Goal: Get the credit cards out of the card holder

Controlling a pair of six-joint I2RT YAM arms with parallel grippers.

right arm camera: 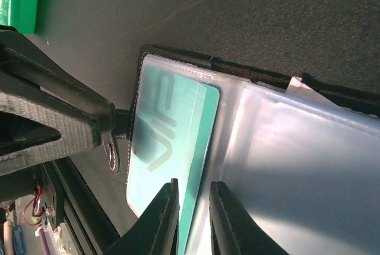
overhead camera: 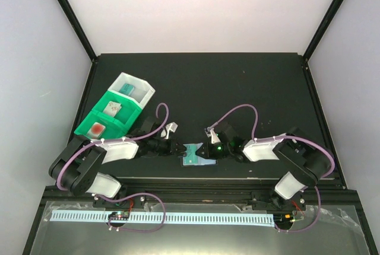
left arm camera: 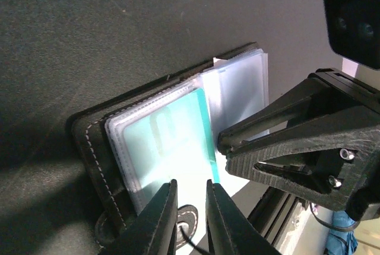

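The card holder (overhead camera: 196, 155) lies open near the table's front edge, a black wallet (left arm camera: 89, 142) with clear plastic pockets (right arm camera: 297, 166). A teal credit card (right arm camera: 172, 130) marked VIP sits in the left pocket, its end sticking out. My left gripper (left arm camera: 191, 207) comes in from the left. Its fingers (left arm camera: 163, 219) stand close together around the pale, glaring end of the teal card (left arm camera: 166, 136). My right gripper (right arm camera: 193, 207) comes in from the right, open narrowly around the pocket leaf beside the card's edge. Each gripper shows in the other's wrist view.
Joined green and white bins (overhead camera: 116, 112) stand at the back left with cards in them: one with a red mark (overhead camera: 97, 128), a pale one (overhead camera: 111, 108), a teal one (overhead camera: 127, 89). The table's front rail (overhead camera: 196, 184) runs just in front of the holder.
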